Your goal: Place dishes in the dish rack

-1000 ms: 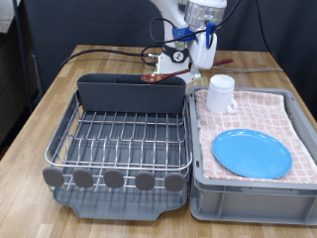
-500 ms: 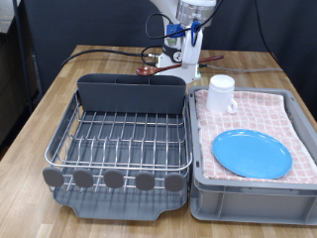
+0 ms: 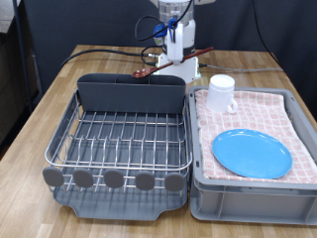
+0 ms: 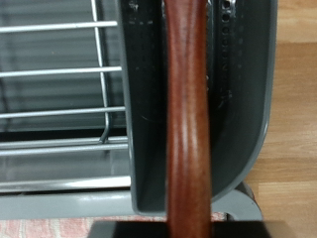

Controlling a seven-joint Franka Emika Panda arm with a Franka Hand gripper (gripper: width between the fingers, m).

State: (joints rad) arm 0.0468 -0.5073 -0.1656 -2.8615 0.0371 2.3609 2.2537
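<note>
My gripper is shut on the reddish-brown wooden spoon and holds it nearly level, just above the back of the dish rack. The spoon hangs over the right part of the tall grey cutlery compartment. In the wrist view the spoon runs across the compartment, with the rack wires beside it. The white mug and the light-blue plate lie on the pink checked cloth at the exterior view's right.
The grey plastic bin holding the cloth stands against the rack's right side. Black cables lie on the wooden table behind the rack. The rack's wire floor holds nothing.
My gripper has moved to the exterior view's left with the spoon, from beside the mug to over the cutlery compartment. The spoon now lies more slanted in the exterior view.
</note>
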